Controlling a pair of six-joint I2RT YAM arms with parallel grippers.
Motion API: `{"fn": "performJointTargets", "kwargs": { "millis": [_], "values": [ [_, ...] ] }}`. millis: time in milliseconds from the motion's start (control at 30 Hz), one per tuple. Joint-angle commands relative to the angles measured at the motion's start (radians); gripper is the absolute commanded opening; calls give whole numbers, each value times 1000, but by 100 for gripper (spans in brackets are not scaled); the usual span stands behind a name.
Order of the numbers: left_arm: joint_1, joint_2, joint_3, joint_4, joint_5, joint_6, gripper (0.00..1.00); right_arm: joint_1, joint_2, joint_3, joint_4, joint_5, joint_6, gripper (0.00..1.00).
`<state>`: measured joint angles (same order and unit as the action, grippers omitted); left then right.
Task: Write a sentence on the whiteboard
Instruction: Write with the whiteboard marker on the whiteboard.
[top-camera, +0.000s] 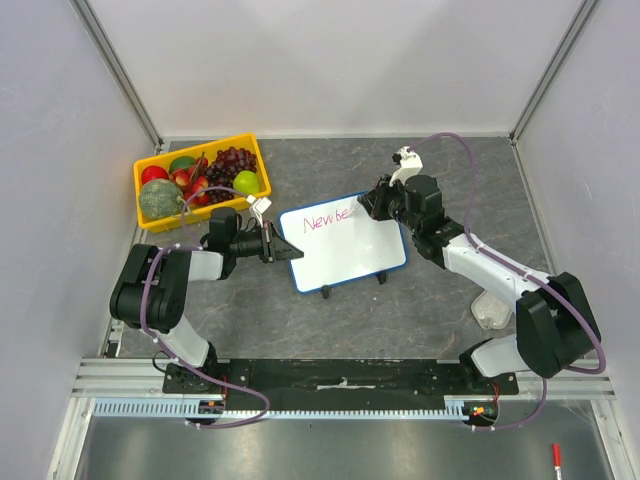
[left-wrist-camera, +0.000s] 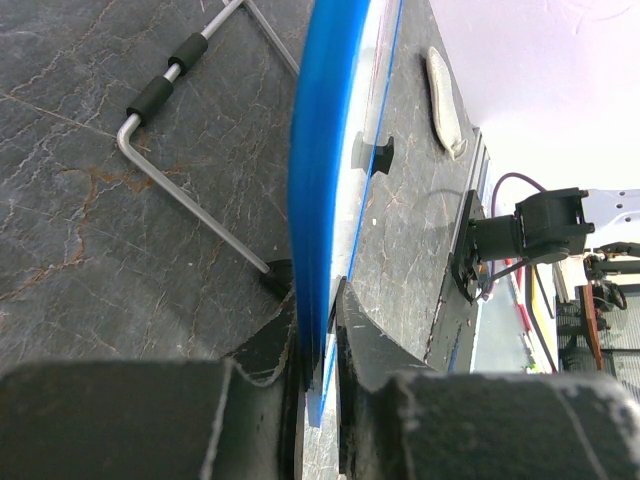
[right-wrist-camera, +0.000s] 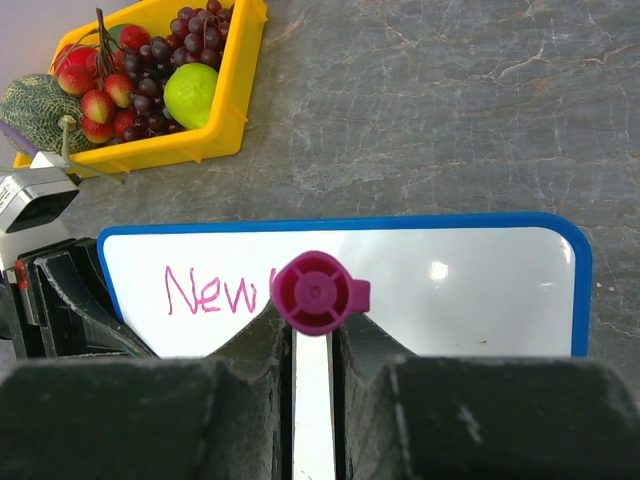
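The whiteboard (top-camera: 350, 252) with a blue frame lies mid-table on two black feet. Pink writing (top-camera: 327, 218) reads "New be" at its top left; in the right wrist view (right-wrist-camera: 210, 291) only "New" shows. My left gripper (top-camera: 290, 252) is shut on the board's left edge; the left wrist view shows the blue frame (left-wrist-camera: 315, 200) edge-on between the jaws (left-wrist-camera: 320, 340). My right gripper (top-camera: 368, 206) is shut on a pink marker (right-wrist-camera: 315, 292) held over the board's top line, its tip hidden. The board also fills the lower middle of the right wrist view (right-wrist-camera: 470, 290).
A yellow tray (top-camera: 252, 166) with grapes, apples and a melon stands at the back left. A crumpled white cloth (top-camera: 492, 312) lies by the right arm. A red marker (top-camera: 556, 457) lies below the table's front rail. Walls close in on three sides.
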<state>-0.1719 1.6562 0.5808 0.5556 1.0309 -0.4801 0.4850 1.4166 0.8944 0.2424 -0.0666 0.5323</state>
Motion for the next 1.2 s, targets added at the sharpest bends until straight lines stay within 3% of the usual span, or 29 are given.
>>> {"fn": "performJointTargets", "kwargs": {
  "millis": [0,367,1167],
  "values": [
    [-3,5,11,-29,-71,67,2,-5,-22,35,-3,11,-12,0],
    [-3,5,11,-29,-71,69,2,-14,-70,60,-8,42,-8,0],
    [-3,5,11,-31,-71,69,2,-23,10,87,-22,57,-15,0]
  ]
}}
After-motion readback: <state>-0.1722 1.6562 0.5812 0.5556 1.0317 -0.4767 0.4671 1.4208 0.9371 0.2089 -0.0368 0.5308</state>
